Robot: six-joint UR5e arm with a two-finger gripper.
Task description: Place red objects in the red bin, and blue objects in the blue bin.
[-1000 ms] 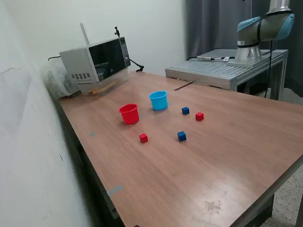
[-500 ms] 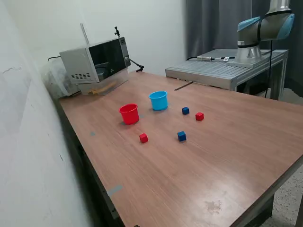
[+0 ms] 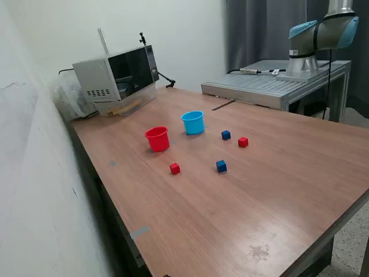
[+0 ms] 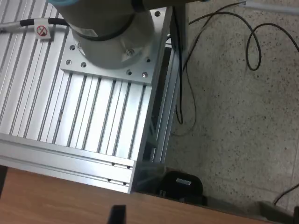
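On the wooden table (image 3: 277, 184) stand the red bin (image 3: 157, 138) and, just to its right in the exterior view, the blue bin (image 3: 193, 122), both upright. One red cube (image 3: 174, 168) lies in front of the red bin, and another red cube (image 3: 243, 142) lies further to the exterior view's right. A blue cube (image 3: 221, 166) sits near the first red cube, and a second blue cube (image 3: 226, 135) sits beside the blue bin. Only the arm's blue-grey upper links (image 3: 320, 34) show, far from the cubes. The tips of the gripper fingers can be made out at the bottom edge of the wrist view.
A microwave (image 3: 115, 78) stands at the table's back corner by the wall. The arm is mounted on a ribbed aluminium stand (image 3: 271, 86) behind the table. The wrist view looks down on the arm's base (image 4: 107, 28), that stand, floor cables (image 4: 252, 46) and the table's edge (image 4: 56, 196).
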